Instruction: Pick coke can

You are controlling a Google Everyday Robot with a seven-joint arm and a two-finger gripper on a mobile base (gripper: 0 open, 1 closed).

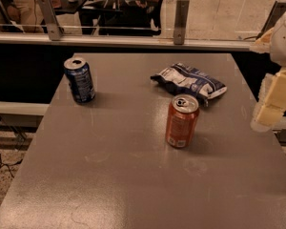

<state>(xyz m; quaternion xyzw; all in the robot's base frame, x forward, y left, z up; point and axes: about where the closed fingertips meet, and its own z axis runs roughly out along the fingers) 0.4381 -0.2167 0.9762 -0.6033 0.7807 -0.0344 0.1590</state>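
Coke can (182, 121) upright mid-tabletop (109, 185), chip bag (189, 82) close behind; gripper (268, 109) at right edge, spread open; risk: low sideways approach topples can or snags bag.

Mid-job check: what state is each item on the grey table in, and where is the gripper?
Orange-red aluminium coke can: upright, mid-table, not held.
Dark blue aluminium can: upright, far-left side of the table.
Blue-and-white crinkled snack bag: lying flat, behind the coke can.
Pale gripper: above the table's right edge, right of the coke can, not touching it.
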